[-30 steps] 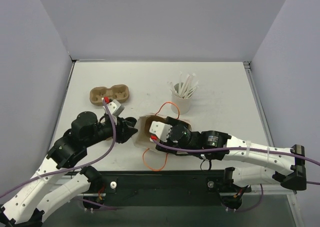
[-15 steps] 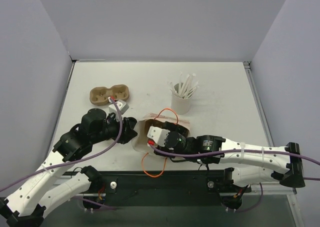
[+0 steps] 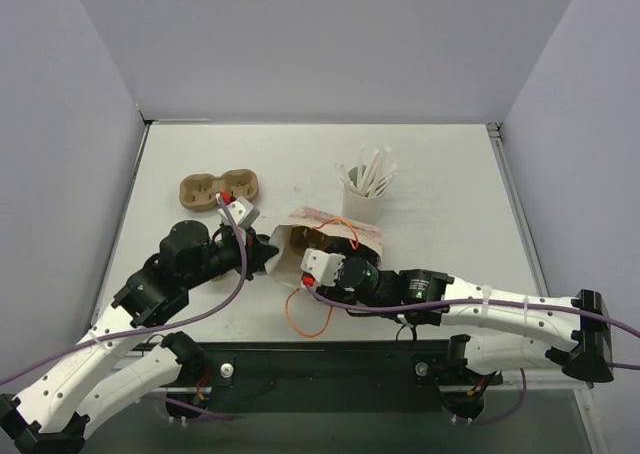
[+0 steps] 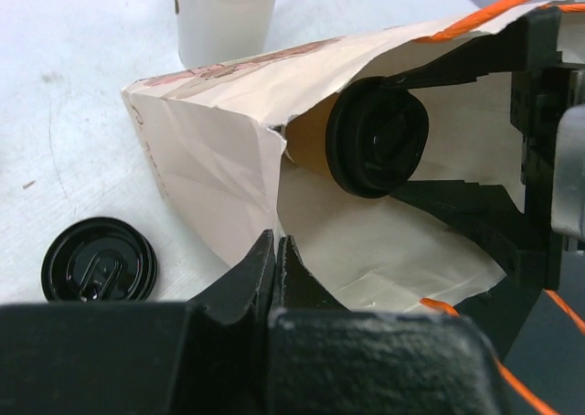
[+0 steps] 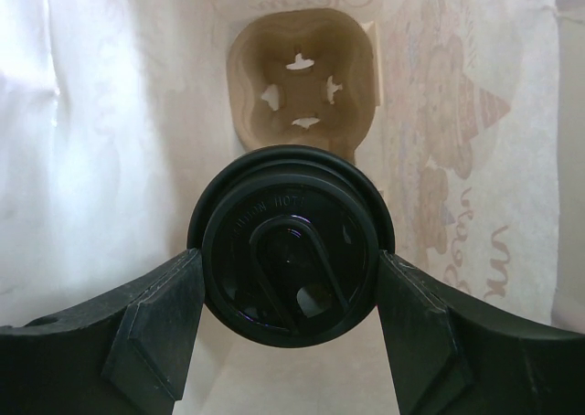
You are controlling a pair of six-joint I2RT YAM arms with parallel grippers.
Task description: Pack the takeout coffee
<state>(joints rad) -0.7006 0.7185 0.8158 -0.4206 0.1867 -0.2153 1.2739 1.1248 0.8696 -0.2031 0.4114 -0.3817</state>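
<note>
From above, the bag (image 3: 330, 236) lies tilted on the surface (image 3: 450, 174) with its mouth toward the arms. The left fingers (image 3: 268, 257) are closed tight on the mouth's paper edge, and the right arm (image 3: 470, 302) reaches in, so the coffee cannot be seen here. The straw cup (image 3: 363, 204) stands just beside the bag, and a hard push inward could shove the bag into it. In the left wrist view that pinch holds only thin paper. If it slips or tears, the mouth would likely sag onto the coffee (image 4: 366, 136), which lies sideways just inside the mouth between the right fingers (image 4: 457, 218). An orange handle (image 4: 494, 6) crosses just above them and could snag as they pull out. A loose lid (image 4: 99, 261) lies apart on the surface. In the right wrist view the 2 fingers stand part open, clamped on the coffee at about its lid's rim, with the carrier (image 5: 302, 86) beyond at the bag's bottom. Squeezing there could pop the lid. Letting go short of the carrier's well would probably leave the cup on its side, rolling and leaking.
</note>
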